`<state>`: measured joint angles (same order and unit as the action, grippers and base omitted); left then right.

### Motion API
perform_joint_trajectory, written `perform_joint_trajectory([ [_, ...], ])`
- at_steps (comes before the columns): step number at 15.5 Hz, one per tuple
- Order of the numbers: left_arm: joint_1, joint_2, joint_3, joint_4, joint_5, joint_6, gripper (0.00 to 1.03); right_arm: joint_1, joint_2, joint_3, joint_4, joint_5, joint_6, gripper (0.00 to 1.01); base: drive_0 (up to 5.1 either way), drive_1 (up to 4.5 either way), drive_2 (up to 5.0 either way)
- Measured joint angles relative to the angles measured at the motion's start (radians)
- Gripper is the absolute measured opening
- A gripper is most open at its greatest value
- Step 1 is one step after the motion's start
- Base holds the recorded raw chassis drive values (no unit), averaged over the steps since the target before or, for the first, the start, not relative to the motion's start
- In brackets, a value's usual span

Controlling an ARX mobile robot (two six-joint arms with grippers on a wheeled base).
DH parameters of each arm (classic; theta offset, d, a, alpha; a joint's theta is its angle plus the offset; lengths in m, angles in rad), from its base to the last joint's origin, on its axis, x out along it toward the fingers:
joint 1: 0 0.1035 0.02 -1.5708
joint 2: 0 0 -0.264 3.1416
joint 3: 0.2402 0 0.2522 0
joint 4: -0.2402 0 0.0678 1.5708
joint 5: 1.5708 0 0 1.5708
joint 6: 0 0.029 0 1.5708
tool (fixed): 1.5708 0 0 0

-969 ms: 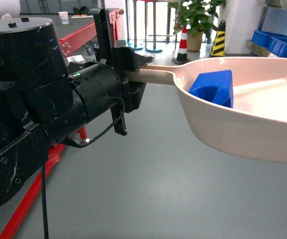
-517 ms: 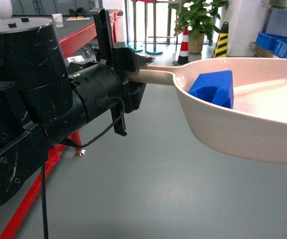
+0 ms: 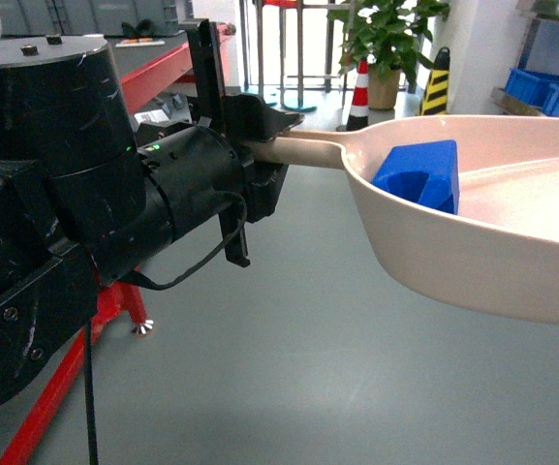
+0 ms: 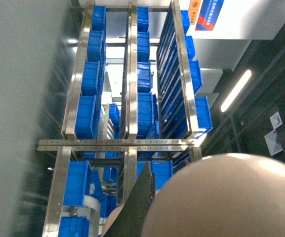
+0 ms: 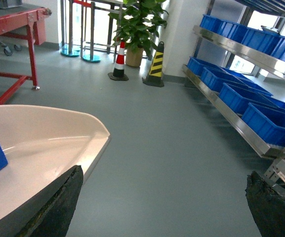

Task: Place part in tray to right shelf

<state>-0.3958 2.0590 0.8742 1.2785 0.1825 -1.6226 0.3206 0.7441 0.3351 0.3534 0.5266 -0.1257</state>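
Above the floor, left tool (image 3: 260, 145) clamped on tray (image 3: 473, 262) handle, part (image 3: 419, 174) inside near handle end, right tool (image 5: 164, 202) spread wide, holding nothing.

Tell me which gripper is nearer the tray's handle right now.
Left. The left gripper is clamped on the tray handle. The right gripper sits open at the scoop's far flat edge, away from the handle.

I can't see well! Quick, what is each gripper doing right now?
Left gripper: shut on the tray's handle; the blue part sits in the tray.
Right gripper: open, holding nothing.
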Motion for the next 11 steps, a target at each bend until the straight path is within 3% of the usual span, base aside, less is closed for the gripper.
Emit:
perform_joint_trajectory([
  [11, 0.002, 0.000, 0.000, 0.003, -0.002, 0.000, 0.13, 0.000, -0.001, 0.000, 0.001, 0.000, 0.000, 0.98, -0.1, 3.93, -4.2],
])
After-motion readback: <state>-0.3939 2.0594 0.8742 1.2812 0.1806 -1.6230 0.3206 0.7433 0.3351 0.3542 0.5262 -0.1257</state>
